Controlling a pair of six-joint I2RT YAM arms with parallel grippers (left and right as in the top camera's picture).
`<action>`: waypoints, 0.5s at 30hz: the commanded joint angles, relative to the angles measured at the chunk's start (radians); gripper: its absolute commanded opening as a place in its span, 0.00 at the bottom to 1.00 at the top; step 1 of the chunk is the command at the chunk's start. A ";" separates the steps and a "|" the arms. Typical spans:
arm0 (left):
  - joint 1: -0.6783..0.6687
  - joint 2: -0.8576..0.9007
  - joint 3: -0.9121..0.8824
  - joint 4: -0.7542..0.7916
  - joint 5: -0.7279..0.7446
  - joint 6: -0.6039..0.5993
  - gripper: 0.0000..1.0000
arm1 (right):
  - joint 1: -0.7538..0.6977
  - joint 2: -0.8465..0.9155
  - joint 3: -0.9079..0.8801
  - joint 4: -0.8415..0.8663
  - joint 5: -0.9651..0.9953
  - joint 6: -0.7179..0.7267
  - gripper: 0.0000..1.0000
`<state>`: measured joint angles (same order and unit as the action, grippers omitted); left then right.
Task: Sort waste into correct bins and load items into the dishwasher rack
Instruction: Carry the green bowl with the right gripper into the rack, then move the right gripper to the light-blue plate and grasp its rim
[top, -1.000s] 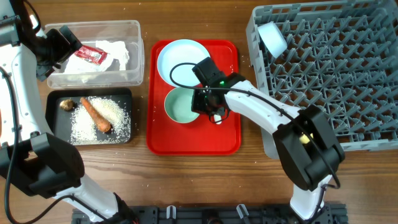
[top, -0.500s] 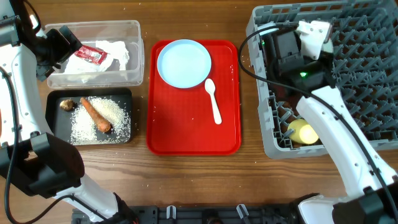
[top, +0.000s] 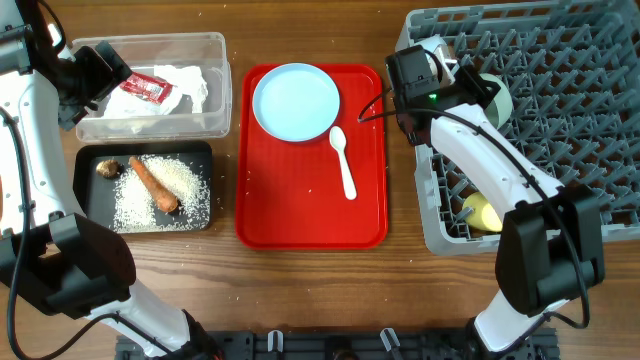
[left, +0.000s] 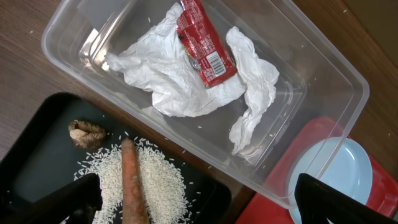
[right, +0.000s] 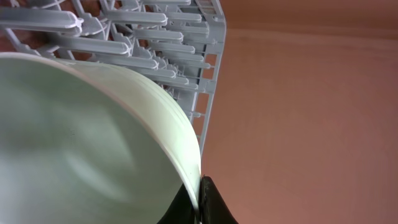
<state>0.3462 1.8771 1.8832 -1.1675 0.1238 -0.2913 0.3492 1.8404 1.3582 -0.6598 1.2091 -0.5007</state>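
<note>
Currently tub (top: 200, 122) holds napkin (top: 190, 85), wrapper (top: 148, 88); black tray (top: 92, 196) holds carrot (top: 155, 185), rice (top: 186, 180).

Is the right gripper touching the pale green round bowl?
Touching. The right wrist view shows the right gripper pinching the pale green round bowl by its rim.

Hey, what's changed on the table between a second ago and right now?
The right gripper took the green bowl off the red tray and carried it right, to the rack, gripping its rim. The plate and spoon stayed on the tray. The napkin in the clear tub and the carrot in the black tray did not move.
</note>
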 joint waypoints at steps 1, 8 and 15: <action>0.005 -0.016 0.002 0.000 -0.006 -0.009 1.00 | 0.016 0.026 -0.012 -0.013 -0.087 -0.020 0.04; 0.005 -0.016 0.002 0.000 -0.006 -0.009 1.00 | 0.098 0.026 -0.012 -0.021 -0.163 -0.023 0.06; 0.005 -0.016 0.002 0.000 -0.006 -0.009 1.00 | 0.164 0.026 -0.012 -0.034 -0.168 -0.023 0.79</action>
<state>0.3466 1.8771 1.8832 -1.1675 0.1238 -0.2913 0.4942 1.8477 1.3502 -0.6930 1.0588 -0.5285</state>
